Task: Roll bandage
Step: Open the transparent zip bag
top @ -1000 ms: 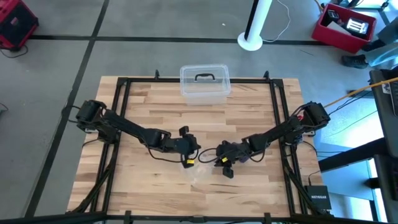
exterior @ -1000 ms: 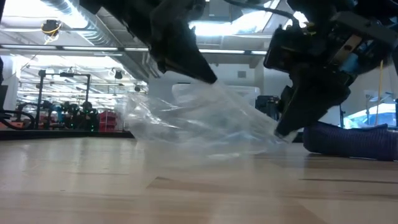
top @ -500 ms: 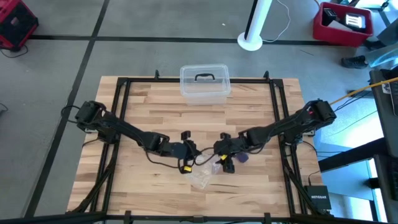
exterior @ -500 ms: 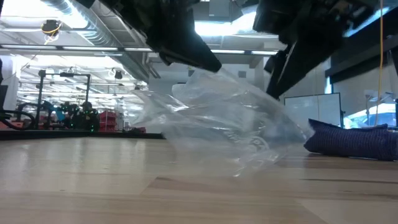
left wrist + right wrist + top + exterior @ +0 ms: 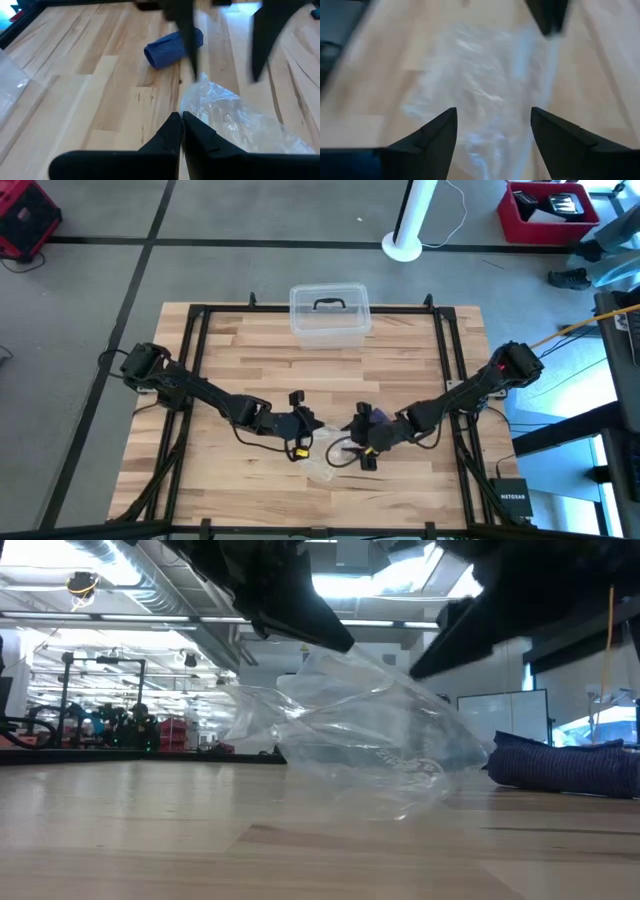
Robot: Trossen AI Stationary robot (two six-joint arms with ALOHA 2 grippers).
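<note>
The bandage is a small blue-purple roll lying on its side on the wooden table, also seen in the low view and the high view. No gripper touches it. A clear crinkly plastic bag sits near the table's middle. My left gripper is shut on the bag's top. My right gripper hangs open just above the bag, a finger on either side of it, close beside the bandage. My left gripper pinches the plastic bag's upper edge between its two shut fingers. It comes slanting down from the table's left. The bag hangs slack below the fingers, and its lower part rests on the table.
A clear plastic box with a black handle stands at the table's far edge. A black frame runs along the table's sides. Bare wood lies to the near left.
My right gripper has opened and let go of the bag's right end, then risen off the table. The freed end of the bag has sprung back and now sags slack. My left gripper has kept its hold.
</note>
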